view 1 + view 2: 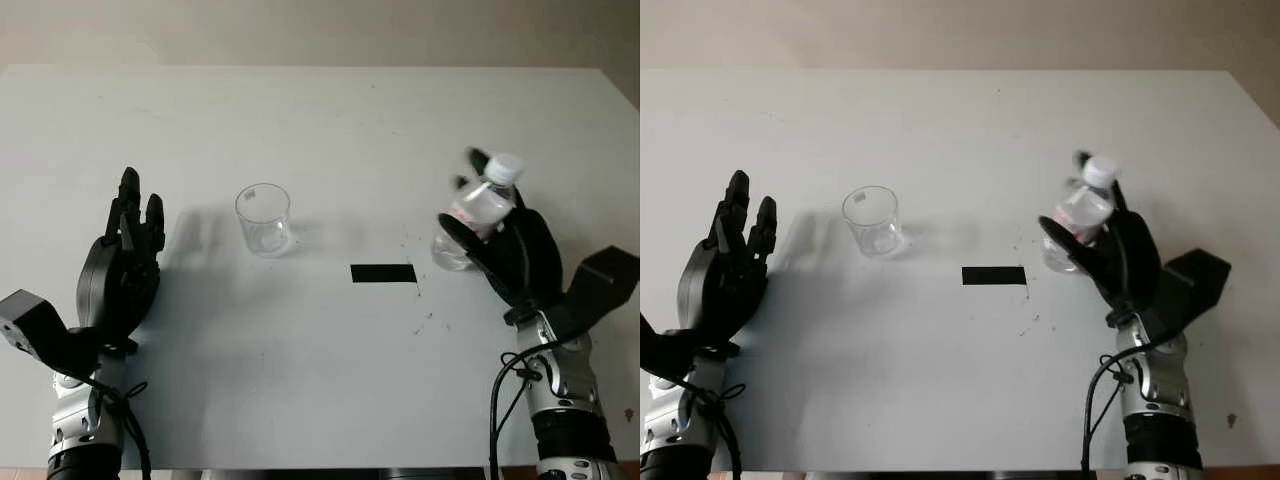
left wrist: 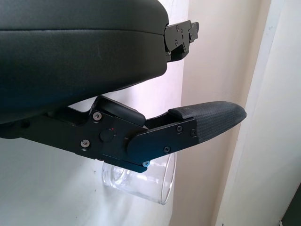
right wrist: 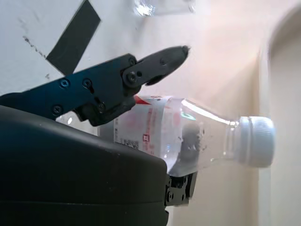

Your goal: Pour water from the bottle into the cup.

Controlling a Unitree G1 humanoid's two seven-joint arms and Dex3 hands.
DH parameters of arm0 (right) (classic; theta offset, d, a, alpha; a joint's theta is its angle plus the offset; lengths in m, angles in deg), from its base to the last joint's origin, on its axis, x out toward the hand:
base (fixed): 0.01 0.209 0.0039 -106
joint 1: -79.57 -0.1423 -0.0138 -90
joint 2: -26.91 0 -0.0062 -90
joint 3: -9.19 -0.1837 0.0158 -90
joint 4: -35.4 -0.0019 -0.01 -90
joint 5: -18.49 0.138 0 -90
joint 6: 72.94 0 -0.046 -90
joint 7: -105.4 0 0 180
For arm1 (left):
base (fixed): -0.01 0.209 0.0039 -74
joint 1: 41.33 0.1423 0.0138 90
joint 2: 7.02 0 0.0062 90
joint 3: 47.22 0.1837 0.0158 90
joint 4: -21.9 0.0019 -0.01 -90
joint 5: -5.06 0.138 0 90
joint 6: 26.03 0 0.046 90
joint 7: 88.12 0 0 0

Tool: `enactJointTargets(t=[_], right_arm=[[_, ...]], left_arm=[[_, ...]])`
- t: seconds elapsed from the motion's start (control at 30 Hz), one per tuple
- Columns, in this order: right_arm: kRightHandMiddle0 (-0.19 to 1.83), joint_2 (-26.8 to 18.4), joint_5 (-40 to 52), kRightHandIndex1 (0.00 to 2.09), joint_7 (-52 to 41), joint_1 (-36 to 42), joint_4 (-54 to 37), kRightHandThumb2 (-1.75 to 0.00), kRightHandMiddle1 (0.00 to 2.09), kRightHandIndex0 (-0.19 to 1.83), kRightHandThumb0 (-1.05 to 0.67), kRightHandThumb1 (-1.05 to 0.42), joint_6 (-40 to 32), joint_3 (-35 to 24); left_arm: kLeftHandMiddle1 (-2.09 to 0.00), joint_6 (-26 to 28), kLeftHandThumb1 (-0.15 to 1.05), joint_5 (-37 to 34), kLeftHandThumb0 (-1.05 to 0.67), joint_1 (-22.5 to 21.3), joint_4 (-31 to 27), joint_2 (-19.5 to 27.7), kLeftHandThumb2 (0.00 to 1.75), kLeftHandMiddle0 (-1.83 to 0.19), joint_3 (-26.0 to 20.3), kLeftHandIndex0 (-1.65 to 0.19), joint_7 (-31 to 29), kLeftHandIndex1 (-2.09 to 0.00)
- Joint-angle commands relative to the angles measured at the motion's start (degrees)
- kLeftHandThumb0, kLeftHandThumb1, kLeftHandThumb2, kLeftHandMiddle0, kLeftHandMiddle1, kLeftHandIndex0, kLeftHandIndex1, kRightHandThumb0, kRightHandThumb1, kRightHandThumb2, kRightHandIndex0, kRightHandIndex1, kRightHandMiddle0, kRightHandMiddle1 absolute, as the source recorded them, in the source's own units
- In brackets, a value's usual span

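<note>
Two hands: right hand point(image 1: 500, 240) closing around capped bottle point(image 1: 478, 212), left hand point(image 1: 125, 255) open beside cup point(image 1: 264, 219).

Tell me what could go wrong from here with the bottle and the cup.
The bottle at the right hand has its white cap on, so tipping it now would likely pour nothing. The clear cup stands well away from the bottle, past the black tape strip, so the carry could spill or miss. The left hand is open beside the cup without touching it, so a bump could tip it.
</note>
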State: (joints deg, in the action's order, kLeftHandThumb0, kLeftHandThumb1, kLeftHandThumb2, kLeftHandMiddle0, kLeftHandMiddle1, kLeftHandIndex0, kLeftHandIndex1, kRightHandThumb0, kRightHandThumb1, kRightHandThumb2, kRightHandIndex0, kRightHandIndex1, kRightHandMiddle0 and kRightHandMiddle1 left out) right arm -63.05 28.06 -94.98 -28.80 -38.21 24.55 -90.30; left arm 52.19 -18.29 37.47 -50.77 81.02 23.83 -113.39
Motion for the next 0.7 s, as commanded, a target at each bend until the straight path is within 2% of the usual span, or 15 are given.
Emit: enactJointTargets(t=[0.0,0.07,0.13,0.2,0.23,0.3,0.4,0.5,0.67], right_arm=[[0.60,-1.4,-2.7,2.07,0.5,-1.1,-1.1,-0.07,2.08,0.85,-0.24,-0.96,1.8,1.5],[1.07,-1.6,-4.4,2.09,1.0,-1.9,0.0,-0.08,2.09,1.29,-0.25,-1.02,2.9,2.1],[1.30,-1.9,-6.3,2.09,2.1,-2.3,0.6,-0.12,2.09,1.44,-0.27,-1.04,3.2,2.6],[1.44,-2.6,-9.1,2.09,3.5,-2.4,1.2,-0.13,2.09,1.46,-0.34,-1.05,4.2,3.4],[1.46,-2.8,-10.6,2.09,4.6,-2.3,1.3,-0.13,2.09,1.45,-0.35,-1.05,4.5,3.8],[1.41,-3.2,-13.1,2.09,6.2,-2.1,1.4,-0.13,2.09,1.28,-0.35,-1.05,5.3,4.5],[1.35,-3.0,-14.7,2.09,7.7,-2.0,1.5,-0.19,2.09,1.19,-0.22,-1.05,5.4,5.4],[1.34,-2.8,-15.3,2.09,8.4,-3.7,4.0,-0.28,2.09,1.24,-0.12,-1.05,7.2,6.0],[1.41,-2.3,-16.6,2.09,10.0,-10.3,12.4,-0.29,2.09,1.35,-0.11,-1.05,11.7,7.1]], left_arm=[[0.00,-0.1,1.05,0.3,-0.80,0.9,0.6,-0.7,0.71,0.19,0.3,0.19,0.1,0.00],[0.00,-0.1,1.05,0.1,-0.80,0.9,0.6,-0.8,0.71,0.19,0.3,0.19,0.1,0.00],[0.00,0.0,1.05,-0.1,-0.80,0.8,0.6,-0.9,0.70,0.19,0.2,0.19,0.2,0.00],[0.00,0.0,1.05,-0.1,-0.80,0.8,0.7,-1.0,0.70,0.19,0.1,0.19,0.4,0.00],[0.00,0.0,1.05,0.0,-0.80,0.8,0.7,-1.1,0.70,0.19,0.1,0.19,0.5,0.00],[0.00,-0.2,1.05,0.0,-0.80,0.9,0.8,-1.2,0.70,0.19,0.1,0.19,0.7,0.00],[0.00,-0.5,1.05,0.1,-0.80,1.0,0.9,-1.2,0.70,0.19,0.2,0.19,0.7,0.00],[0.00,-0.9,1.05,0.2,-0.80,0.9,1.2,-1.3,0.71,0.19,0.3,0.19,0.6,0.00],[0.00,-0.8,1.05,0.1,-0.80,1.0,1.0,-1.4,0.71,0.19,0.3,0.19,0.9,0.00]])
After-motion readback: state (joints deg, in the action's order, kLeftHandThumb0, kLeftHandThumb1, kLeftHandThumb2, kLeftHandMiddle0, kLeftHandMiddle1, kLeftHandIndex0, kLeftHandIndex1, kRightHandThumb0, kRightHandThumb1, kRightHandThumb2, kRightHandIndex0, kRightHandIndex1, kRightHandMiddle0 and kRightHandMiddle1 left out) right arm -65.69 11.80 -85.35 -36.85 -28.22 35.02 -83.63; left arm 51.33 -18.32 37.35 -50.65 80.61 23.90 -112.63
